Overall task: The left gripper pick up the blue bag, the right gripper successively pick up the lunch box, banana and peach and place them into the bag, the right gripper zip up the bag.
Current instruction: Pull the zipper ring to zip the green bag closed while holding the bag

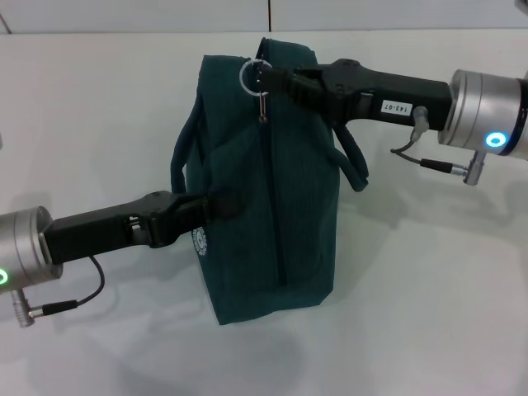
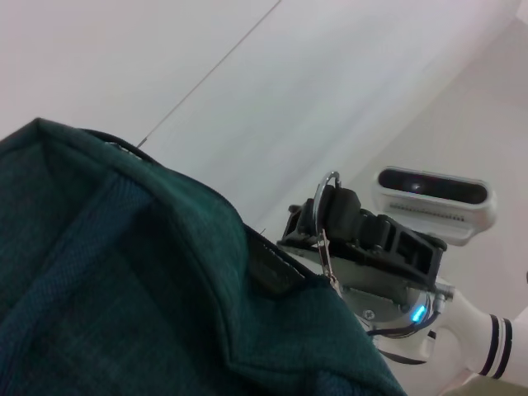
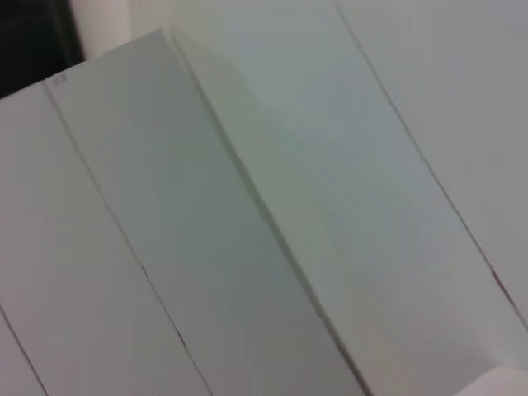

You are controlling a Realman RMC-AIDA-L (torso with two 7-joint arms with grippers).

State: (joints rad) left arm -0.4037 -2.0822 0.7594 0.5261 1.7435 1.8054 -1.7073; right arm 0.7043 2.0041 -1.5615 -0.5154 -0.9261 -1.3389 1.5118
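Blue bag (image 1: 264, 206) stands upright on the white table (image 1: 429, 289), near the middle of the head view, with its zipper line running down the side that faces the camera. Zipper appears drawn along the top; the metal ring pull (image 1: 254, 76) sits near the middle of the bag's top edge. Right gripper (image 1: 276, 80) reaches in from the right at the level of the bag's top edge, its fingers closed on the ring pull; the left wrist view confirms this, showing the ring (image 2: 323, 216) clamped in the dark jaws of that gripper (image 2: 334, 216) just above the fabric (image 2: 148, 289). Left gripper (image 1: 216, 206) comes in low from the left and meets the bag's side about halfway up, next to the small white round logo (image 1: 199, 242); fingers pinched on a fold of the bag's fabric. One loop handle (image 1: 183, 153) hangs down the left side of the bag, the other (image 1: 353, 161) droops on the right, under the right arm. Lunch box, banana and peach not visible in any view. Right wrist view shows only pale panelled surfaces.
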